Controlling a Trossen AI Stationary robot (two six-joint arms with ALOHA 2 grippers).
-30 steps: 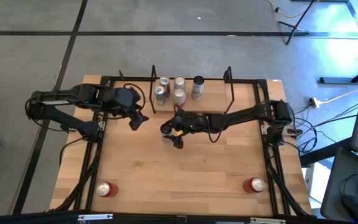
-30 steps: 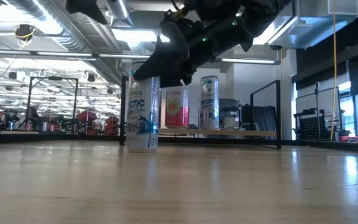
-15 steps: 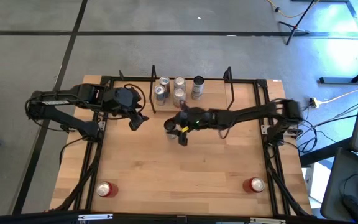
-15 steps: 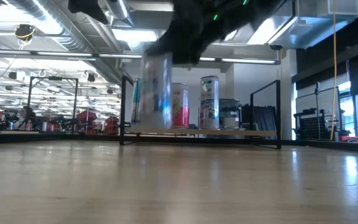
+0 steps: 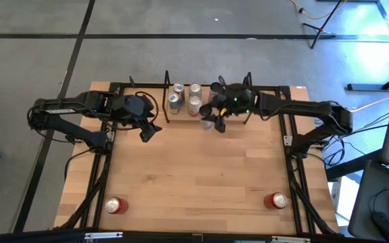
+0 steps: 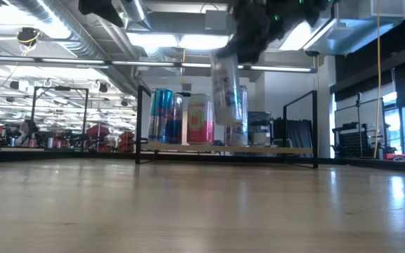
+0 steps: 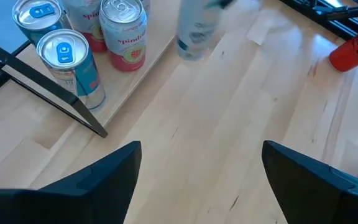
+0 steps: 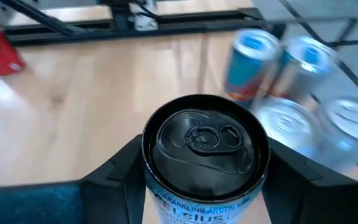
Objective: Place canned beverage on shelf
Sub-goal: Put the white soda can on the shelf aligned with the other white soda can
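Note:
My right gripper [image 5: 215,118] is shut on a pale blue-and-white can with a black top [image 8: 205,143]. It holds the can in the air just in front of the shelf [image 5: 231,116], as the low view [image 6: 226,91] also shows. The shelf is a light-wood board with two black wire end frames at the table's far middle. Several cans [image 5: 193,96] stand on it. My left gripper [image 5: 148,129] is open and empty, left of the shelf above the table; in its wrist view its fingers [image 7: 110,180] stand wide apart. My right gripper pinches the can's upper side wall [image 8: 153,190] between its two fingers, one on each opposite side, just under the top rim. The fingers come slanting down from the table's right. The can hangs below them, lifted clear of the table and tilted.
Two red cans stand near the front edge, one at the left [image 5: 115,205] and one at the right [image 5: 275,200]. Black rails [image 5: 107,169] edge the table. The shelf's wire end frames [image 5: 167,101] stand upright on either side of the shelved cans.
My right gripper has lifted the can off the middle of the table. It has carried the can up and toward the far right, to just in front of the shelf. The can stood upright on the table and now hangs tilted in the air.

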